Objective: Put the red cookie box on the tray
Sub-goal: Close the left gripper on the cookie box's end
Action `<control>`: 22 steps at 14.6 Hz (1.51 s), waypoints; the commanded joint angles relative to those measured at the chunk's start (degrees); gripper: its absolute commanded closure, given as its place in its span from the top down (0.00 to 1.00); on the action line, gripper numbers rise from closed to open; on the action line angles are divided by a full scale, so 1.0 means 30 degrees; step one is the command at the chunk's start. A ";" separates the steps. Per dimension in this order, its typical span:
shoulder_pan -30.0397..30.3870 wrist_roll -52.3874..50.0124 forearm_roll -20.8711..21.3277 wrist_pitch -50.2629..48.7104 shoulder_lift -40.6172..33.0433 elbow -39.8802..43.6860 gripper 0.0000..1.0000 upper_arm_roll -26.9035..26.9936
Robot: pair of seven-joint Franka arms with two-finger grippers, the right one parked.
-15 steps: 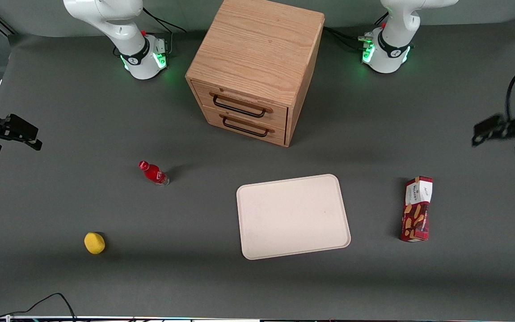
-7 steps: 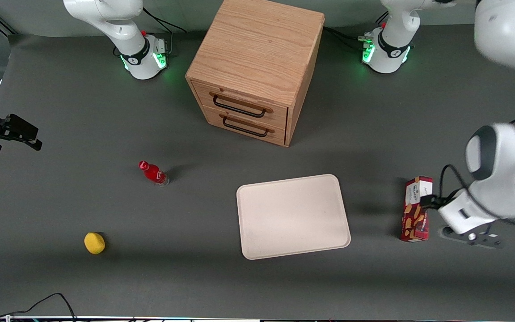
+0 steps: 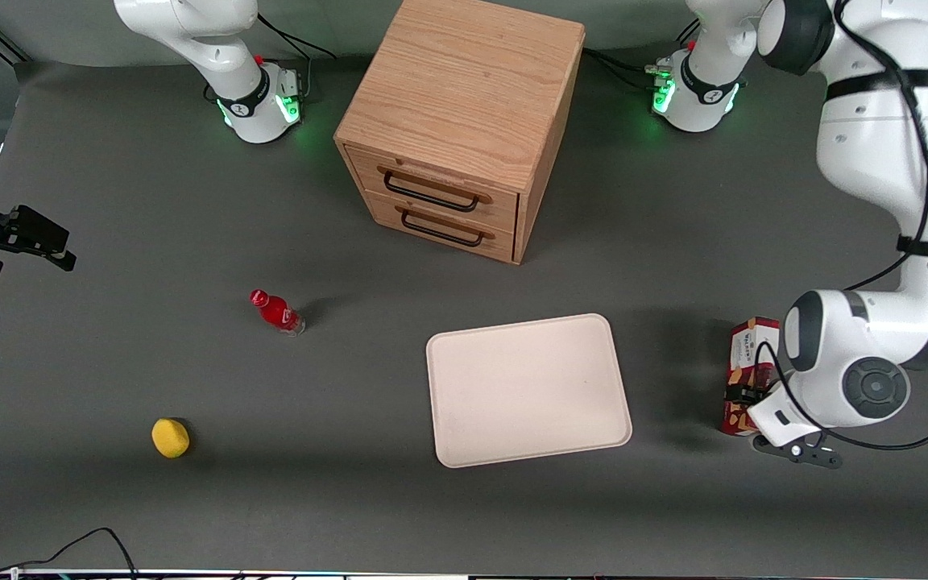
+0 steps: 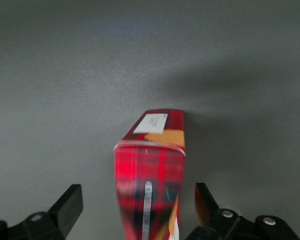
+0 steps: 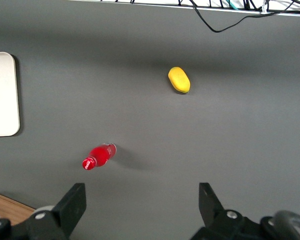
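Note:
The red cookie box (image 3: 751, 354) lies on the grey table toward the working arm's end, beside the cream-white tray (image 3: 528, 391) and apart from it. Its white end panel points away from the front camera. My left gripper (image 3: 747, 400) hangs over the end of the box nearer the front camera and hides part of it. In the left wrist view the gripper (image 4: 138, 200) is open, with one black finger (image 4: 70, 205) on each side of the tartan box (image 4: 150, 165). A gap shows between each finger and the box. The tray is bare.
A wooden two-drawer cabinet (image 3: 456, 129) stands farther from the front camera than the tray. A small red bottle (image 3: 275, 312) and a yellow lemon-like object (image 3: 170, 437) lie toward the parked arm's end. A black cable (image 3: 85, 541) lies at the table's near edge.
The left arm has swung in from the table's end and come over the cookie box, now straddling its near end. The box and tray have not moved.

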 commanded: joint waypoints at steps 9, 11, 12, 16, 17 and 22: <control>0.0261 0.0688 0.0255 -0.0662 -0.0259 -0.0138 0.00 0.0051; 0.0290 0.0747 0.0255 -0.1014 -0.0492 0.0008 0.00 0.0051; 0.0232 0.0689 0.0226 -0.1305 -0.0842 0.0009 0.00 0.0022; -0.0149 -0.0712 0.0050 -0.3937 -0.3826 0.0272 0.00 -0.0066; -0.0323 -0.1124 0.0021 -0.4786 -0.4617 0.0418 0.00 -0.0212; -0.2165 -0.5510 -0.0037 -0.9090 -0.5592 0.2668 0.00 -0.0797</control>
